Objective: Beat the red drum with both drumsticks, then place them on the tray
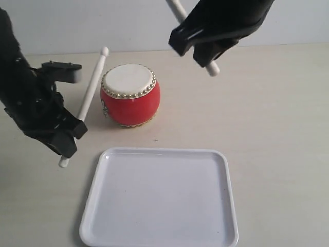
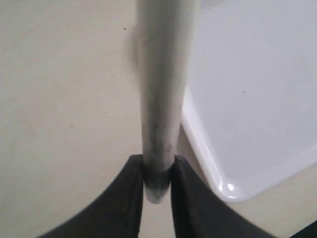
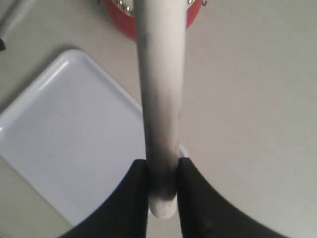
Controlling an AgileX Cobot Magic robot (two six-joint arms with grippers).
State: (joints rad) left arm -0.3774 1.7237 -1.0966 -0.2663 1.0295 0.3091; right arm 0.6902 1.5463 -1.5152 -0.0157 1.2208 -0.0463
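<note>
The red drum with its cream skin stands upright on the table behind the white tray. My left gripper is shut on one drumstick, which slants up past the drum's left side without touching it. My right gripper is shut on the other drumstick, held high above and right of the drum. In the left wrist view the drumstick runs between the fingers beside the tray. The right wrist view shows its drumstick over the tray and the drum.
A pale wall runs along the table's far edge. Bare tabletop lies right of the drum and tray.
</note>
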